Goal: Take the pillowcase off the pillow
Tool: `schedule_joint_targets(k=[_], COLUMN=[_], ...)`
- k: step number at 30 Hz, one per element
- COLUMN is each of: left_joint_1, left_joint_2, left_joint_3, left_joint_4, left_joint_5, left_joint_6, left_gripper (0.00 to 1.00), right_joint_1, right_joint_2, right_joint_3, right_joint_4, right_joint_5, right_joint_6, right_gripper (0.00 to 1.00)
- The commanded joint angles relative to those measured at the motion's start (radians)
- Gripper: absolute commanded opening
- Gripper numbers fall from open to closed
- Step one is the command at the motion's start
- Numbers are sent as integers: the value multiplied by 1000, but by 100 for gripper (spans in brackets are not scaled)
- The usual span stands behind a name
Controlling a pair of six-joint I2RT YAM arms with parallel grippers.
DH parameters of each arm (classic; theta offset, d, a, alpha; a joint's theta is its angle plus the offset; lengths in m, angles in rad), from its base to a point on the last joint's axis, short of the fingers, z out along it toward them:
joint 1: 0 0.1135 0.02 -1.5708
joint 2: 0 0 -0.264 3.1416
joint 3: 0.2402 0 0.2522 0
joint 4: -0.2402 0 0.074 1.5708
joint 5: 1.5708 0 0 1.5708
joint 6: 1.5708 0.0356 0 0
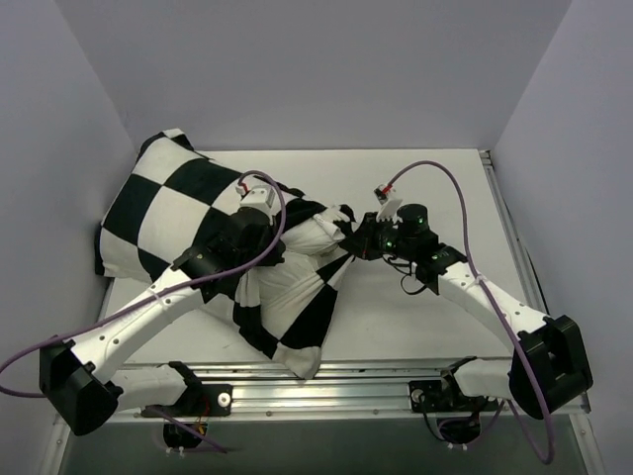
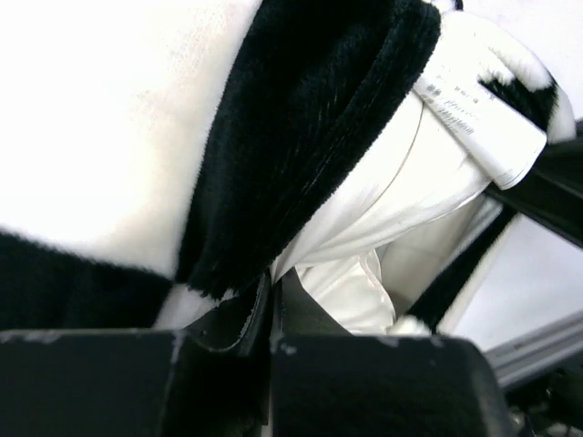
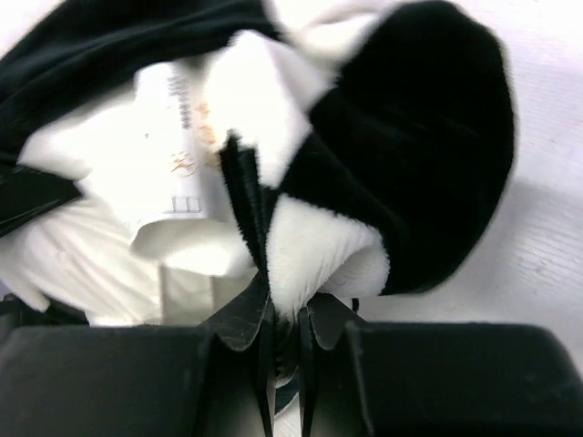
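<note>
On the left, the left end effector (image 2: 273, 305) is clamped shut just where the black plush hem of the checkerboard pillowcase (image 1: 158, 213) meets the satiny white pillow (image 2: 383, 191), probably to anchor that side, though I can't tell which cloth it has caught. Further right, the right end effector (image 3: 282, 314) pinches a bunched fold of the pillowcase at its open mouth, likely ready to pull. The pillow lies mostly covered and crumpled across the table (image 1: 425, 188), with its label (image 2: 474, 118) peeking out.
</note>
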Motion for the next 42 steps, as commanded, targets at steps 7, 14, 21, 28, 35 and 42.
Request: schedule_joint_targets(k=[7,14,21,28,35,42], left_joint_1=[117,136,130,114,114,114], left_joint_2=[-289,-395,-236,45,251,286], left_joint_3=[-115,-152,-90,100,239,289], left_joint_4=[-210,-220,25,222,258,167], left_joint_5=[79,160,275,254,237,280], left_joint_6=[124,158,101,75,81,137], left_gripper=[2,2,2,2,2,2], right_joint_1=[-191,-221,-109,-49,28,158], right_joint_2=[12,49,72,26,-126,-152], right_joint_3=[22,51,62,107,162,177], right_joint_4=[-141,-155,-152,-233,-339,-284], right_joint_5=[252,208,198,302,352,152], right_joint_6=[2,16,48,36,-20,-221], right_gripper=[0,0,0,23,51,64])
